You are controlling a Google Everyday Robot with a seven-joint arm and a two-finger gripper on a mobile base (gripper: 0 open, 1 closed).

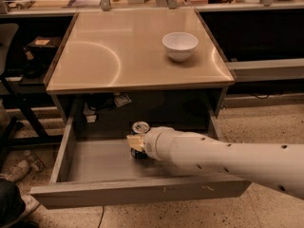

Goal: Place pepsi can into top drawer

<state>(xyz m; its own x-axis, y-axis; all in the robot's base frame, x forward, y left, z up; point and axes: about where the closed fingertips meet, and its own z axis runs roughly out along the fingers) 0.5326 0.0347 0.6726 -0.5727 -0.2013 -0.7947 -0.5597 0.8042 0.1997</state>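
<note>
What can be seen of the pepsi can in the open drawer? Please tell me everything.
The pepsi can stands upright inside the top drawer, near the middle of its grey floor. Only its round silver top and a dark bit of its base show. The gripper, on the white arm reaching in from the picture's right, covers its middle, right against it. No label can be read.
</note>
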